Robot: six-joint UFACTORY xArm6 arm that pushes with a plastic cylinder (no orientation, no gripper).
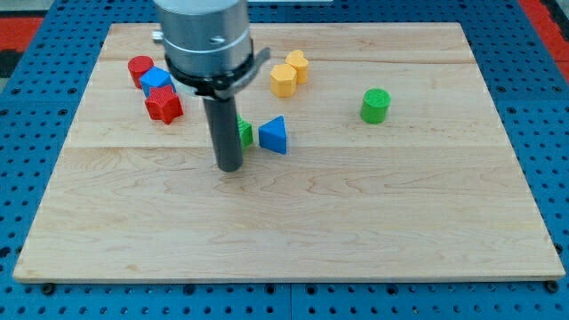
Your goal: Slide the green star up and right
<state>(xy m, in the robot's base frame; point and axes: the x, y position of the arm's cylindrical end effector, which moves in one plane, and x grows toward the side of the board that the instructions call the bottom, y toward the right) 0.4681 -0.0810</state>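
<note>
The green star [244,132] lies near the board's middle, mostly hidden behind my rod, so only its right edge shows. My tip [229,166] rests on the board just below and left of the star, close to it; I cannot tell if they touch. A blue triangle [274,135] sits right beside the star on the view's right.
A red cylinder [140,68], a blue block [156,80] and a red star [164,104] cluster at the upper left. Two yellow blocks [284,80] [298,65] sit at the top middle. A green cylinder [375,105] stands at the right. The wooden board [356,231] lies on a blue pegboard.
</note>
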